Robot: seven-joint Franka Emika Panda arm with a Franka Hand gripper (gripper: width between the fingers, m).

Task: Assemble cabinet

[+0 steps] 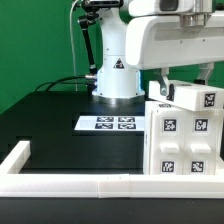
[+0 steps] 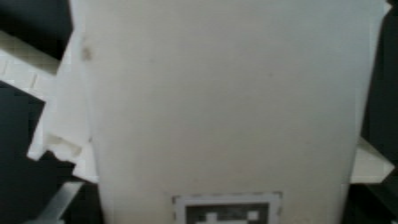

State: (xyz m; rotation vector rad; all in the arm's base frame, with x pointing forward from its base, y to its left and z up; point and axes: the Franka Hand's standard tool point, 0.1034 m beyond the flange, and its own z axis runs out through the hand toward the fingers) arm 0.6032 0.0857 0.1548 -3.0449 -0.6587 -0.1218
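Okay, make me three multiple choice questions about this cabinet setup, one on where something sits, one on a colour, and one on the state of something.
1. Where does the cabinet stand in the exterior view?
A. At that view's right, behind the white border rail
B. At that view's far left
C. On the marker board

2. What colour is the table top?
A. White
B. Black
C. Red

3. How does the marker board lie?
A. Propped upright on the cabinet
B. Held in the air
C. Flat on the table, beside the cabinet

Answers:
1. A: the tagged white block fills the right side just behind the rail.
2. B: the surface around the marker board is black.
3. C: it lies flat before the robot base, right beside the cabinet.
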